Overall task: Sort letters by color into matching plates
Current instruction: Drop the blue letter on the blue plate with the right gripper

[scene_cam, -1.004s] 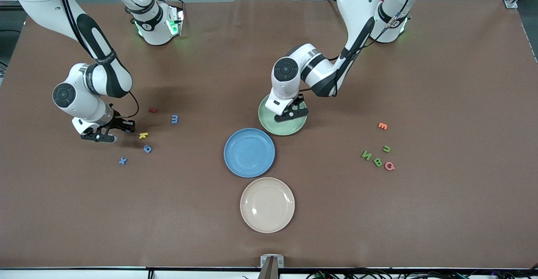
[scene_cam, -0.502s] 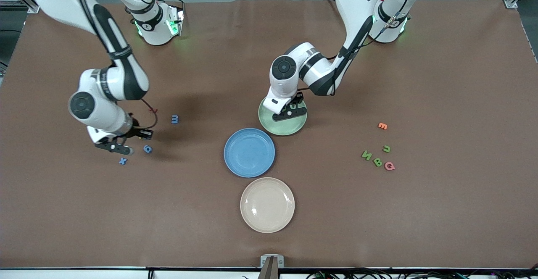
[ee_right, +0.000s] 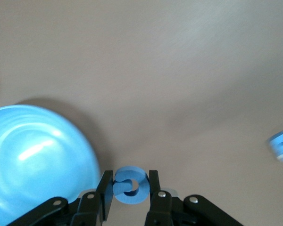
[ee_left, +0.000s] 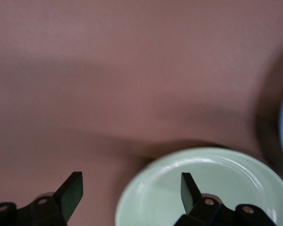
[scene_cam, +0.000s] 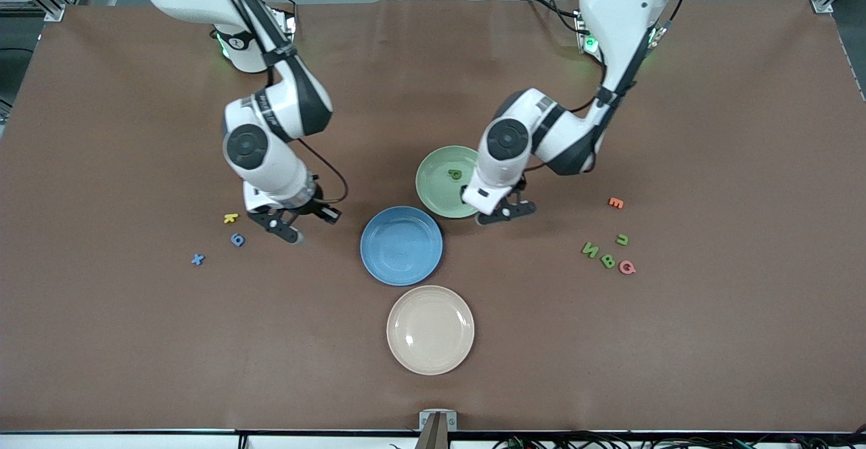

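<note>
The pale green plate (scene_cam: 436, 188) (ee_left: 217, 188) holds one green letter (scene_cam: 455, 174). My left gripper (scene_cam: 506, 214) (ee_left: 130, 193) is open and empty over that plate's rim, on the side toward the left arm's end. My right gripper (scene_cam: 287, 228) (ee_right: 129, 186) is shut on a blue letter (ee_right: 129, 184), over the table beside the blue plate (scene_cam: 401, 246) (ee_right: 37, 160). Two blue letters (scene_cam: 237, 239) (scene_cam: 197, 258) lie toward the right arm's end, and a third (ee_right: 282, 145) shows in the right wrist view. Three green letters (scene_cam: 590, 249) (scene_cam: 607, 260) (scene_cam: 622, 239) lie toward the left arm's end.
A cream-beige plate (scene_cam: 430, 329) sits nearer the front camera than the blue plate. A yellow letter (scene_cam: 231, 218) lies beside the blue letters. An orange letter (scene_cam: 615, 202) and a pink letter (scene_cam: 627, 267) lie among the green ones.
My left gripper opened, left a green letter in the green plate and drew off toward the left arm's end. My right gripper carried its blue letter toward the blue plate.
</note>
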`<state>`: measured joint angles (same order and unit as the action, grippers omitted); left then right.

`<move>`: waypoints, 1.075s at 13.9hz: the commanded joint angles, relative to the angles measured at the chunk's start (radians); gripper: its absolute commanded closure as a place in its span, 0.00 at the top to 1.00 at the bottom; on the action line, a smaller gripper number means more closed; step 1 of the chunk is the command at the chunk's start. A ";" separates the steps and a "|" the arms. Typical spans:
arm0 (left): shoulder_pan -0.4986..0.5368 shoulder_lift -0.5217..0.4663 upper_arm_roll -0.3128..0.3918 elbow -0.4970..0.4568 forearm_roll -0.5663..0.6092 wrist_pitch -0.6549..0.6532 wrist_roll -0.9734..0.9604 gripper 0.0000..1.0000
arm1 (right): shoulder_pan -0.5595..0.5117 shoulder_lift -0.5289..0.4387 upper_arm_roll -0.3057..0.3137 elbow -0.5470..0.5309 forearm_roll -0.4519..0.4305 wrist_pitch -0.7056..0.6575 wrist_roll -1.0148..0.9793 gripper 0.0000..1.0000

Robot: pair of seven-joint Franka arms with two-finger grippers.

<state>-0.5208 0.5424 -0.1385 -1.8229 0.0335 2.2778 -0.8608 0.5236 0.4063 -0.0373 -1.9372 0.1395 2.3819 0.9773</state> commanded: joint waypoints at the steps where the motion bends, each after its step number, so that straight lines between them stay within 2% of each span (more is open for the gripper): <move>1: 0.063 -0.012 -0.001 -0.010 0.020 -0.014 0.096 0.92 | 0.071 0.158 -0.016 0.193 0.022 -0.015 0.136 0.01; 3: 0.109 -0.015 0.000 -0.018 0.022 -0.014 0.178 0.92 | 0.105 0.233 -0.016 0.279 0.016 -0.015 0.207 0.01; 5: 0.162 -0.013 -0.003 -0.022 0.101 -0.014 0.209 0.92 | 0.130 0.281 -0.016 0.331 0.011 -0.012 0.251 0.01; 9: 0.226 -0.004 -0.006 -0.024 0.172 -0.004 0.236 0.91 | 0.151 0.307 -0.018 0.343 0.008 -0.001 0.279 0.01; 13: 0.287 -0.001 -0.006 -0.026 0.174 0.012 0.316 0.91 | 0.167 0.319 -0.018 0.349 0.008 -0.007 0.293 0.01; 15: 0.326 0.008 -0.006 -0.045 0.175 0.075 0.324 0.91 | 0.177 0.319 -0.018 0.349 0.008 -0.007 0.311 0.01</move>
<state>-0.2340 0.5479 -0.1355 -1.8440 0.1886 2.2947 -0.5513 0.6767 0.7124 -0.0413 -1.6141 0.1397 2.3851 1.2535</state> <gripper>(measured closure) 0.088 0.652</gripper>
